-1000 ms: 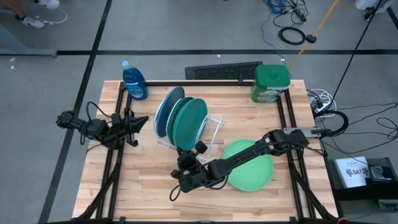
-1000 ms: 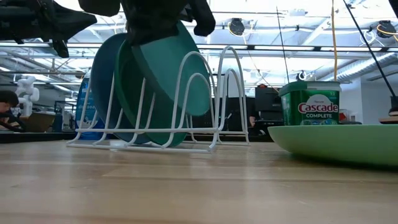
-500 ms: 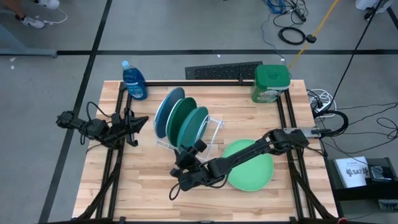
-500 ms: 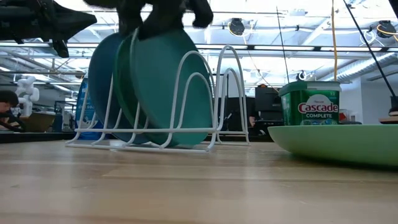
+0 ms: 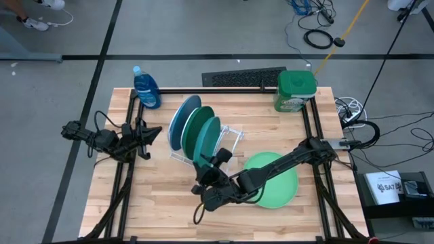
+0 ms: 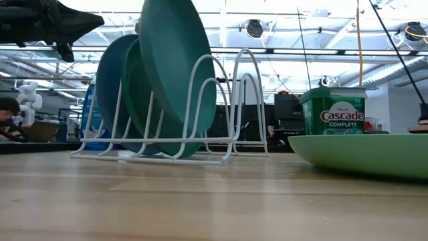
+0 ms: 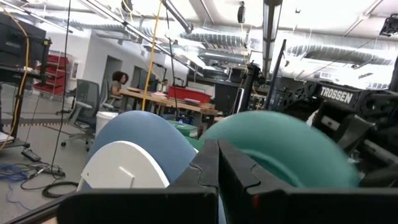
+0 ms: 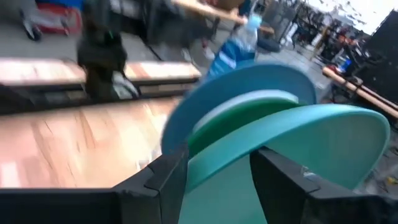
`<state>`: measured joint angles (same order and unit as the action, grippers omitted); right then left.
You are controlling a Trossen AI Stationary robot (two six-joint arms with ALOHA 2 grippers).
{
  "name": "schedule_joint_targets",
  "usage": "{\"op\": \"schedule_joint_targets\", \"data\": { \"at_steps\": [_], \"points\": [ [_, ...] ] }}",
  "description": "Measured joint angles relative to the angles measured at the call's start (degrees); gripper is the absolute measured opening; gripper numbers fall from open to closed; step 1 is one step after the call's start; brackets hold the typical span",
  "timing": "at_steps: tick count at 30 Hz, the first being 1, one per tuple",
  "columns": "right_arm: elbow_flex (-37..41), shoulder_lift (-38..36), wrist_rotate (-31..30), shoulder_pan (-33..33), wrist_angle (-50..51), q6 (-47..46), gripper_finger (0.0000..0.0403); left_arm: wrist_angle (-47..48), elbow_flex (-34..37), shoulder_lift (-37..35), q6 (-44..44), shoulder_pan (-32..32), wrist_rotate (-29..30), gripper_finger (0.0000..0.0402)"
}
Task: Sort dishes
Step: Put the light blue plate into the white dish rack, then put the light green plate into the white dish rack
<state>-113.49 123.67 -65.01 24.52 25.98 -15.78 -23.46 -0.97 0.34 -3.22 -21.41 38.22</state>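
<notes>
While in rack, teal plate beside right hand.

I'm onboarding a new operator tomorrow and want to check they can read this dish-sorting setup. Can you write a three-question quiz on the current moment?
1. True or false: the light green plate stands in the white wire rack.
2. How many plates stand in the rack? A) one B) two C) three
3. Fill in: the rack plate nearest the right gripper is the ____ plate.

Key:
1. False; it lies flat on the table, apart from the rack.
2. C: the blue plate, dark green plate and teal plate.
3. Teal. The right gripper's fingers are open, and the left gripper waits at the table's left edge.
</notes>
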Motion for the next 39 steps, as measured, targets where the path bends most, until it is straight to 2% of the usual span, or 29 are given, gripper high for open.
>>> {"op": "schedule_joint_targets", "data": {
  "at_steps": [7,14,22,28,31,39],
  "points": [
    [0.1,0.8,2.6,-1.78,11.99,-15.36,0.0173,-0.04,0.0,0.0,0.13,0.0,0.0,0.0],
    [0.63,1.06,6.45,-3.34,14.8,-24.82,0.0218,-0.04,0.0,0.01,0.13,0.0,0.0,0.0],
    [0.74,0.99,16.63,-3.98,17.25,-22.74,0.023,-0.04,0.0,0.0,0.07,0.0,0.0,0.0],
    [0.74,0.18,17.74,-2.03,20.74,-19.26,0.0225,0.0,0.0,0.0,-0.09,0.0,0.0,0.0],
    [0.74,-0.73,21.22,-0.88,26.56,-21.01,0.0225,0.01,0.0,0.0,-0.07,0.0,0.0,0.0],
    [0.74,-4.35,34.45,7.33,51.3,-40.08,0.0224,0.59,0.0,0.0,-0.06,0.0,-0.02,0.0]
  ]
}}
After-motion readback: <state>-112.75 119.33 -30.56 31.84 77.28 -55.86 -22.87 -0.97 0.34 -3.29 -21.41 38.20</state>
